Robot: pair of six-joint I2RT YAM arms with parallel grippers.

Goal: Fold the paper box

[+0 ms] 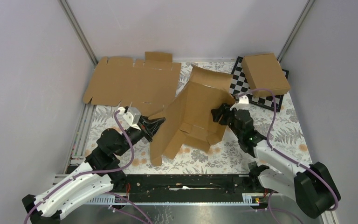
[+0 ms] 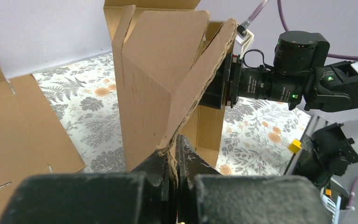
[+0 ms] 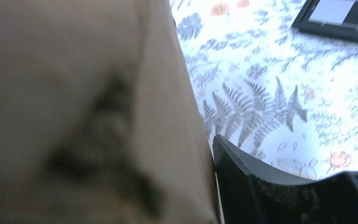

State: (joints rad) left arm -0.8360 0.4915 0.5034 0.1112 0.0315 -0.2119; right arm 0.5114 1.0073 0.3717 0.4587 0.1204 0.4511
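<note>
A: Holding the box (image 1: 193, 116) half raised in the middle of the tabletop (image 1: 242, 154), the left jaws are clamped on its near-left edge.
B: Right jaws?
A: They're against its right side. One finger (image 3: 261, 186) sits beside the cardboard and the other is hidden, so I can't tell.
B: Step?
A: Raising the walls, I judge. Next, a flap needs pressing over its crease while the left anchors.
</note>
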